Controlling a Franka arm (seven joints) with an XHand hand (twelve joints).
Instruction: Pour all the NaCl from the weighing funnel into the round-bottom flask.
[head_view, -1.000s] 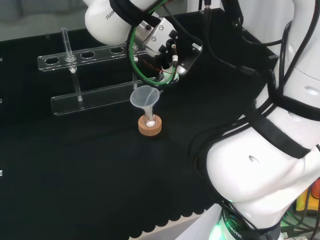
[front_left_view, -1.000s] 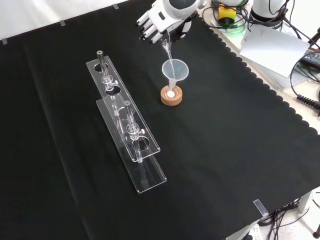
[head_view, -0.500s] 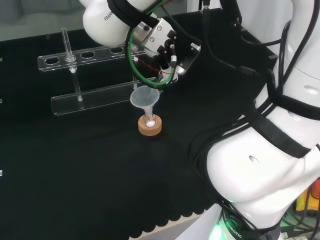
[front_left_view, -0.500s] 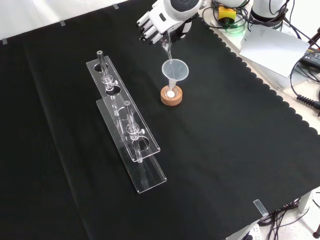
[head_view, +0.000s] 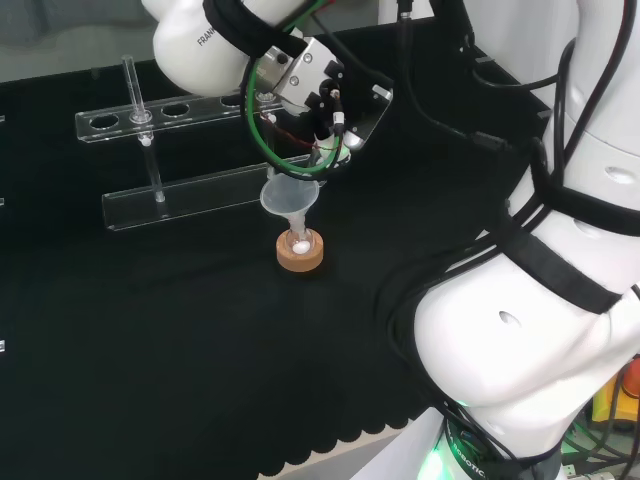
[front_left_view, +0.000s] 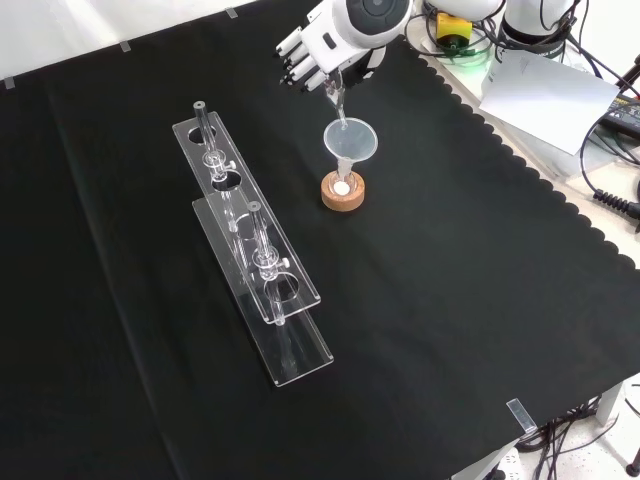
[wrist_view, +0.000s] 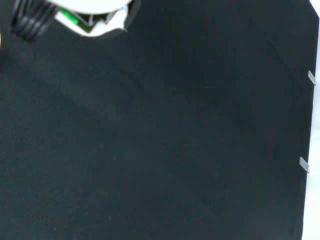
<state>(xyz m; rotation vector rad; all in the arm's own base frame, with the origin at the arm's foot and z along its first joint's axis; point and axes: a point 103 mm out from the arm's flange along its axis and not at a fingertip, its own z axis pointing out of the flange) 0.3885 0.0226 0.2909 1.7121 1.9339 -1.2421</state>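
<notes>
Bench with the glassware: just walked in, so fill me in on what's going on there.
A white robot arm's hand holds a thin clear weighing funnel, tipped down over a wider funnel. That funnel sits in a small flask on a cork ring on the black cloth. A little white powder shows at the bottom of the flask. Whether more is falling right now is too fine to see. A clear rack with tubes stands untouched to the left in the front view.
</notes>
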